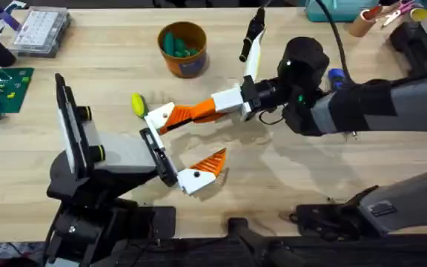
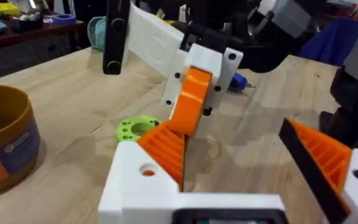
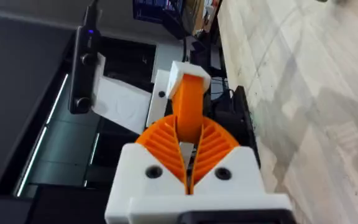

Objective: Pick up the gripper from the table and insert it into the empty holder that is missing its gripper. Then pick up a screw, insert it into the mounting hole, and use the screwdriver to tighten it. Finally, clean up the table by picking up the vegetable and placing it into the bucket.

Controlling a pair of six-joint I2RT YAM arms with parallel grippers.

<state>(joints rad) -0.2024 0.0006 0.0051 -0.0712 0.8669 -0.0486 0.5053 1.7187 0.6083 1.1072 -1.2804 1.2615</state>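
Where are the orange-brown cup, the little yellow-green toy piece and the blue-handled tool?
bucket (image 1: pixel 183 65), overhead view, on its orange outer wall.
vegetable (image 1: pixel 137 104), overhead view, on the middle of the yellow-green oval.
screwdriver (image 1: pixel 336 75), overhead view, on the blue handle showing beside the right arm.

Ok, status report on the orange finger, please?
Right gripper shut on orange finger, tip at holder, seating unclear. Left gripper open. Yellow-green vegetable on table close beside holder.

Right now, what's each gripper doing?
Left gripper: open, holding nothing.
Right gripper: shut on the orange finger.
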